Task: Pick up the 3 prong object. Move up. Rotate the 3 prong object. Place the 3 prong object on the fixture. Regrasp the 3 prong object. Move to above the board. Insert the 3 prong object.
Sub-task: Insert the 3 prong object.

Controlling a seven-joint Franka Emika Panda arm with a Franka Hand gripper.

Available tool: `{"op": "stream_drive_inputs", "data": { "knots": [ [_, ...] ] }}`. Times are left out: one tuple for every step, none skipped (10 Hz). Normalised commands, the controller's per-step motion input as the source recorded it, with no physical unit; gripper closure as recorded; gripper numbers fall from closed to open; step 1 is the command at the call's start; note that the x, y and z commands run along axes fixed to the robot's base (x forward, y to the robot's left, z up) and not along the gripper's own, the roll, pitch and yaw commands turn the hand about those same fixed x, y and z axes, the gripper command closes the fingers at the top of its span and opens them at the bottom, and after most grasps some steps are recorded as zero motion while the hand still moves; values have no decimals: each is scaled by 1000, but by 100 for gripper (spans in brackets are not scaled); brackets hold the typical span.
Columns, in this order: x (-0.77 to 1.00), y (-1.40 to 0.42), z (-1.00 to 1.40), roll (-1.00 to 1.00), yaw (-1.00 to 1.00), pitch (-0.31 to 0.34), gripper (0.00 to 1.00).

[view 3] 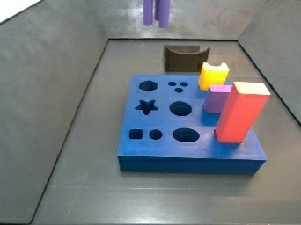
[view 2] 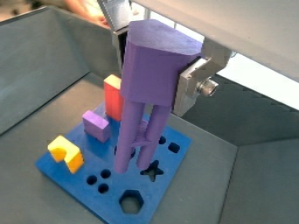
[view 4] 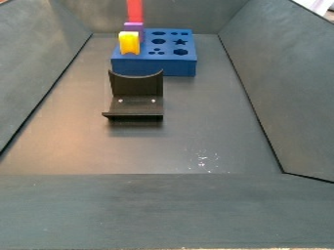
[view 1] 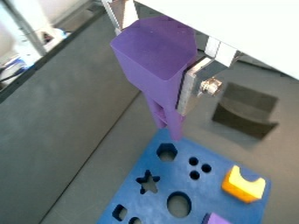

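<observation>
My gripper (view 1: 152,48) is shut on the 3 prong object (view 1: 152,57), a purple bar that hangs upright with its prongs pointing down. A silver finger plate (view 2: 191,83) presses its side. It hangs above the blue board (view 1: 176,179), and the prong tips are over the board's edge near the small holes (view 1: 201,166) in a wrist view. In a side view only the prongs' lower ends (view 3: 157,10) show, high above the far side of the board (view 3: 159,123). The dark fixture (view 3: 182,57) stands empty behind the board; it also shows in a side view (view 4: 135,93).
On the board stand a yellow block (view 3: 214,75), a tall red block (view 3: 241,112) and a short lilac block (view 3: 219,97). Grey sloping walls enclose the floor on all sides.
</observation>
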Motion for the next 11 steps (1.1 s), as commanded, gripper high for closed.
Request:
{"op": "stream_drive_inputs", "data": {
  "knots": [
    [249,194,0,-270,-537,-11,100],
    [266,151,0,-239,-600,0,100],
    [257,146,-123,-194,-643,0,100],
    [249,91,-303,-159,-740,-19,100],
    [117,114,-394,-130,-743,-61,100],
    [100,134,-429,-101,-740,-64,100],
    [97,100,-463,-87,-794,-60,100],
    [71,86,-443,-74,-817,-70,100],
    [60,120,-460,-49,-806,-27,100],
    [11,63,-403,0,-846,-4,100],
    [0,83,-363,0,-829,-13,100]
  ]
}}
